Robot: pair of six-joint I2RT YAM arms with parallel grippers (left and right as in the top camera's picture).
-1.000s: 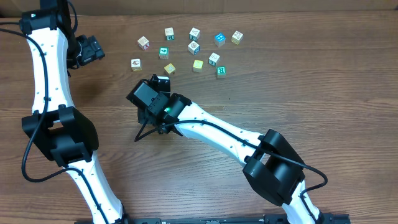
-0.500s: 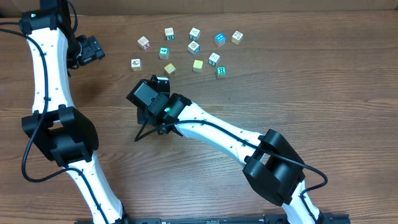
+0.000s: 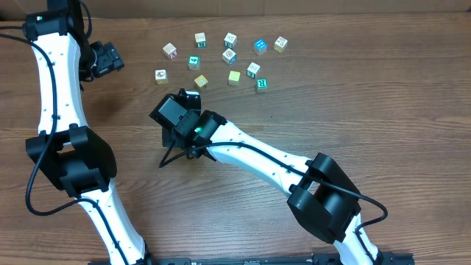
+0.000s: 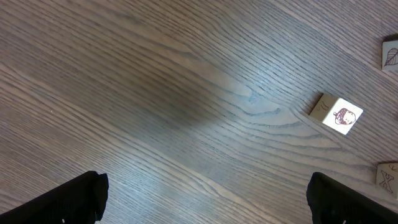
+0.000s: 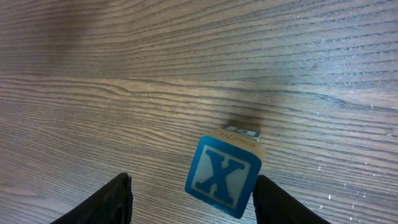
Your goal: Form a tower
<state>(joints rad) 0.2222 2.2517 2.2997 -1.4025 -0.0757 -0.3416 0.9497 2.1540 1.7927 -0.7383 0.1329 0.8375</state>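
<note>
- Tower (image 5: pixel 221 177): a small wooden cube with a blue top face and a blue X sat on a pale cream cube. Only a sliver of the lower cube showed at the far edge.
- It stood on the brown wood-grain worktop (image 3: pixel 368 110), just near-left of the scattered loose letter cubes (image 3: pixel 229 56). From overhead it was hidden under the right arm.
- Right claw (image 5: pixel 193 186) was about half open and straddled the tower. There was a clear gap on the left finger's side. The right finger (image 5: pixel 286 202) was very close to the cube; contact could not be told. It had no grip on anything.
- Left claw (image 4: pixel 208 199) was at the far left, spread fully wide and empty over bare wood.
- A cream cube with a face picture (image 4: pixel 339 115) lay to the right in the left wrist view.
</note>
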